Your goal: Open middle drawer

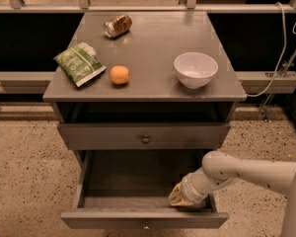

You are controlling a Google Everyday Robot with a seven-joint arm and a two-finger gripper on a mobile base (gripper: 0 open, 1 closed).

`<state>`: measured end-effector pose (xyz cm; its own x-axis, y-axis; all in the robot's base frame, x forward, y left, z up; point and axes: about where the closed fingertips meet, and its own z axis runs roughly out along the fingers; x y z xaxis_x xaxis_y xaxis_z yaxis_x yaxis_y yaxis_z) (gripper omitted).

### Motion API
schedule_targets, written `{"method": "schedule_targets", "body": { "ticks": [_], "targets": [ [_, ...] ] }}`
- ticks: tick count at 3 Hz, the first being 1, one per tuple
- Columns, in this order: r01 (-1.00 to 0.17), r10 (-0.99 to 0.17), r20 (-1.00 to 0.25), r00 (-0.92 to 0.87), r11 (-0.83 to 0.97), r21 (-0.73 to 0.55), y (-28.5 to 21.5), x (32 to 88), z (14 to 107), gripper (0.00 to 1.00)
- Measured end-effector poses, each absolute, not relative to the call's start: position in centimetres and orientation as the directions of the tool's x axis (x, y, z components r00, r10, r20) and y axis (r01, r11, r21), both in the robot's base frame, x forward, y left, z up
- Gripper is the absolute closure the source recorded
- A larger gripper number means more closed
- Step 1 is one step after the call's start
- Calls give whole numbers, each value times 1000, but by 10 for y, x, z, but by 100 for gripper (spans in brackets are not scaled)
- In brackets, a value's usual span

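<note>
Cabinet [153, 38]: grey. It rises above and behind the gripper, and its top is well above it.
Middle drawer [113, 220]: stands well out of the cabinet, around the gripper. Its front is just ahead of the tool and its floor is bare to the tool's left.
Top drawer [98, 136]: partly open, directly above and behind the gripper, well apart from it.
Arm [246, 171]: white, reaching in from the right and sloping down into the open drawer.
Gripper [180, 197]: low inside the middle drawer at its front right corner, just behind the front panel.
Gripper state: shut; cannot tell whether it is holding anything.
Bowl [196, 69]: white, on the cabinet top, far above the tool.
Bag [80, 63]: green, up and well to the tool's left.
Orange [119, 75]: up and to the left, beside the bag.
Can [118, 25]: on its side, farthest from the tool.
Knob [146, 226]: on the drawer front, just left of and below the tool.
Step in hand: the task looks nearly done.
Doing it well: lift straight up and clear of the front panel before moving away. A sideways drag could catch the right wall or nudge the drawer back in.
</note>
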<state>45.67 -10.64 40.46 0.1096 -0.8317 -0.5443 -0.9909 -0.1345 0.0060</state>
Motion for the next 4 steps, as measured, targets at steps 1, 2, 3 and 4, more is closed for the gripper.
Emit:
{"method": "schedule_targets", "body": {
  "ticks": [1,2,3,4],
  "targets": [
    [-996,-822,-564,81,-88,-15,-96,462,406,100],
    [-999,-805,-592,50,-48,-18,-74,466,400,100],
    [-999,-805,-591,50,-47,-20,-74,467,400,100],
    [-998,-801,-595,60,-67,-10,-69,466,399,100]
  ]
}}
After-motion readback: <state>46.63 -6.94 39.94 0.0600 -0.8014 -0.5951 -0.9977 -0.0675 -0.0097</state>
